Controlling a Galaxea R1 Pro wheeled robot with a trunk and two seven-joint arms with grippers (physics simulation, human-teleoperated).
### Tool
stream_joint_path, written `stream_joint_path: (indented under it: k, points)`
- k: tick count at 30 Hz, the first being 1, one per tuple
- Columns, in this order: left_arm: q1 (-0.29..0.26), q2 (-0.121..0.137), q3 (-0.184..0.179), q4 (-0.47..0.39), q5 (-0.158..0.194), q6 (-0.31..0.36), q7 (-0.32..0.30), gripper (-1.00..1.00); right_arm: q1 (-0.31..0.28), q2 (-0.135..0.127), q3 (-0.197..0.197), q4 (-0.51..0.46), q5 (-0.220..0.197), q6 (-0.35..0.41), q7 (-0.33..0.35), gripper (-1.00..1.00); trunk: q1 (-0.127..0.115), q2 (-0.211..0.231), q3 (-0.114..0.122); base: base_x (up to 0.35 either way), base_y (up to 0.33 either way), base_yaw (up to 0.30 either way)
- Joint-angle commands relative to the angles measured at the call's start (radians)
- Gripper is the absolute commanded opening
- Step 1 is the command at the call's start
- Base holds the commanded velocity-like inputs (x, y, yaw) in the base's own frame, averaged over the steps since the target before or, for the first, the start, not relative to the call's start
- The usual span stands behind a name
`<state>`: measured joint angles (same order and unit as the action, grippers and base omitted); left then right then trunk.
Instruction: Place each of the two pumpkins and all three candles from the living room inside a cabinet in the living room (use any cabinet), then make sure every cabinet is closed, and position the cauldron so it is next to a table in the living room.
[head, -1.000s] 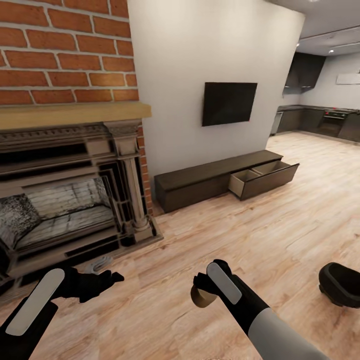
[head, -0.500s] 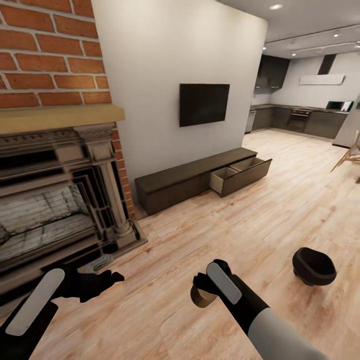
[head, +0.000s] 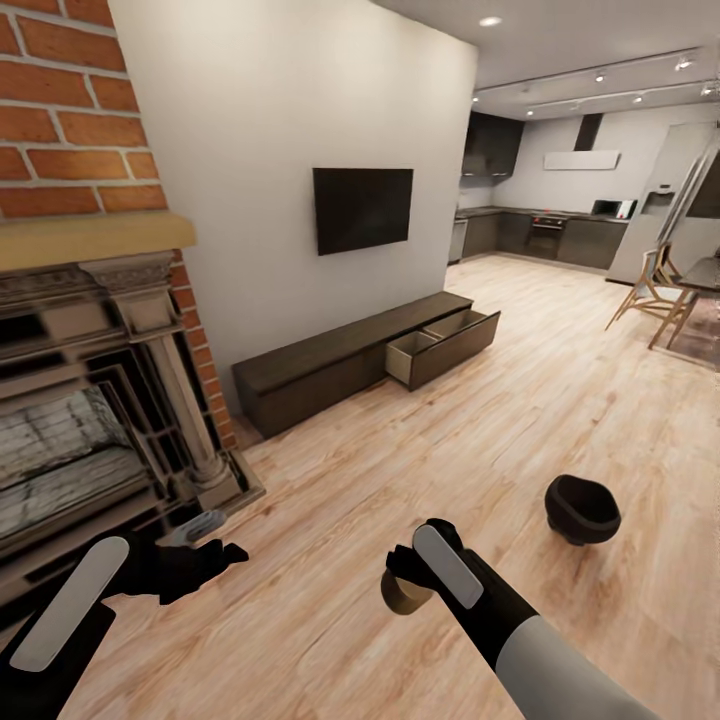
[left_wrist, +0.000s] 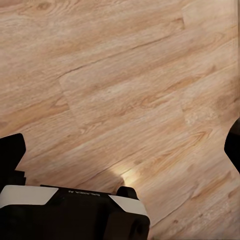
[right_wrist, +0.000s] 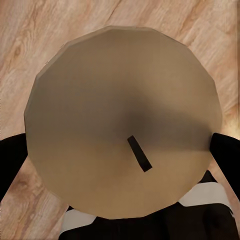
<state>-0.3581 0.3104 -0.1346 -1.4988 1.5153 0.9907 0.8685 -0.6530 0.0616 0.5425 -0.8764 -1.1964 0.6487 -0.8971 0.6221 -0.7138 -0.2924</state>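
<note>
My right gripper (head: 402, 578) is shut on a candle (head: 405, 595), a short tan cylinder held low over the wooden floor. The right wrist view looks onto the candle's round end (right_wrist: 122, 120) with its dark wick, a black finger on each side. My left gripper (head: 216, 541) hangs open and holds nothing, near the fireplace base; the left wrist view has its fingers (left_wrist: 11, 150) wide apart over bare floorboards. The long, low dark brown cabinet (head: 320, 368) stands against the white wall, with one drawer (head: 442, 346) pulled open at its right end. The black cauldron (head: 582, 508) sits on the floor to my right.
A brick fireplace (head: 90, 400) with a wooden mantel rises at the left. A black TV (head: 362, 208) hangs above the cabinet. A wooden chair (head: 648, 292) and a table edge (head: 702, 272) stand at the far right, with the dark kitchen behind.
The head view has swung to the right, so the fireplace, cabinet and cauldron have slid left in the picture and the chair has come into view. Both arms hold the same pose.
</note>
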Motion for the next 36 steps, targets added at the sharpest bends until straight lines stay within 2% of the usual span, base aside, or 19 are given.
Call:
stream_joint_path:
  k: [1,9,17,36]
  points:
    - [-0.001,0.001,-0.001,-0.001,0.010,0.000,0.010,1.00,-0.001,0.000,0.002,-0.001,-0.006,-0.001,-0.008,-1.00,0.000,-0.001,-0.002,0.044,0.000,-0.080]
    - [-0.001,0.004,-0.006,-0.001,0.008,0.000,0.010,1.00,-0.001,0.000,0.002,-0.001,-0.006,-0.016,-0.008,-1.00,0.000,-0.001,-0.002,0.092,0.000,-0.016]
    - [-0.001,0.006,-0.024,-0.001,0.007,0.000,0.012,1.00,-0.001,0.001,0.006,-0.004,0.002,-0.018,-0.002,-1.00,0.000,-0.001,-0.002,0.313,0.000,0.000]
    - [-0.001,0.009,-0.025,-0.001,0.006,0.000,0.012,1.00,-0.001,0.004,0.002,-0.009,-0.002,-0.018,-0.004,-1.00,0.000,-0.001,-0.002,0.330,0.000,-0.003]
